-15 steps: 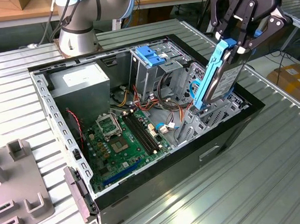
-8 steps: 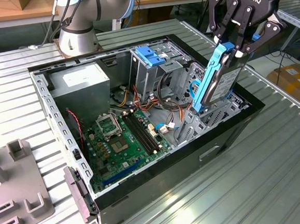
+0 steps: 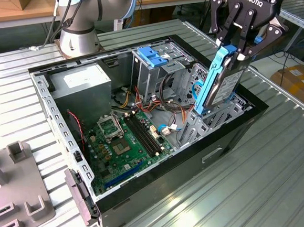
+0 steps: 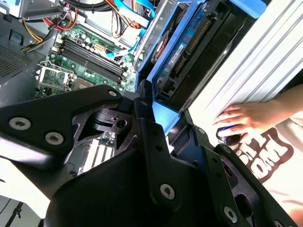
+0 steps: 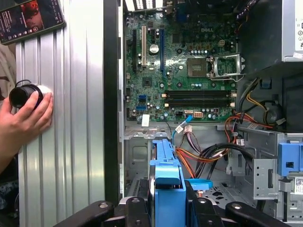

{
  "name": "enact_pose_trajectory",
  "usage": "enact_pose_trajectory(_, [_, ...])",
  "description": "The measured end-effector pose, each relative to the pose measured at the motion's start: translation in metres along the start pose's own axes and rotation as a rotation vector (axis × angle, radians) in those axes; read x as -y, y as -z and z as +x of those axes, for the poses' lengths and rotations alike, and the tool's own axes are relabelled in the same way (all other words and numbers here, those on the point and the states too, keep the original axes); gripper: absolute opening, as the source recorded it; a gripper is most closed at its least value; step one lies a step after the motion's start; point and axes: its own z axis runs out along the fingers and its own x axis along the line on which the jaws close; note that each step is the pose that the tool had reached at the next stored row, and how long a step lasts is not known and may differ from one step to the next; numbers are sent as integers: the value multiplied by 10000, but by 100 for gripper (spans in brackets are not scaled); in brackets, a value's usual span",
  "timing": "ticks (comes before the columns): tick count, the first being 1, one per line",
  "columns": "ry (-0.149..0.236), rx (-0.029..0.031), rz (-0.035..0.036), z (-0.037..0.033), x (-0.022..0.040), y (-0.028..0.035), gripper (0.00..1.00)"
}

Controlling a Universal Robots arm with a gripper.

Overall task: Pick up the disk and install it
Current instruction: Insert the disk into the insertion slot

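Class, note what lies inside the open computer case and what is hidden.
Inside the computer case sit a green circuit board, a grey power box, a metal drive cage and coloured cables. The disk, held by the end effector, covers part of the floor beneath it.

1. The gripper (image 5: 166, 213) presses its black fingers (image 5: 134, 208) against both sides of the disk (image 5: 166, 175), which is seen edge-on by its blue frame.
2. Beyond the disk, the open computer case (image 5: 111, 94) shows a green motherboard (image 5: 182, 71).
3. Orange and black cables (image 5: 208, 156) run between the disk and a metal cage (image 5: 265, 165) with a blue latch (image 5: 288, 161).
4. Outside the case, a hand (image 5: 21, 125) rests on a black knob (image 5: 22, 94) on the ribbed table (image 5: 71, 142).
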Motion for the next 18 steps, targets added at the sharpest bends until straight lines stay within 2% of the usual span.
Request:
enact_pose_trajectory(5, [0, 11, 0, -13, 0, -16, 37])
enact_pose_trajectory(12, [0, 14, -1, -19, 2, -113, 37])
enact_pose_trajectory(14, [-1, 14, -1, -22, 3, -164, 37])
enact_pose_trajectory(18, [0, 14, -1, -33, 4, -328, 37])
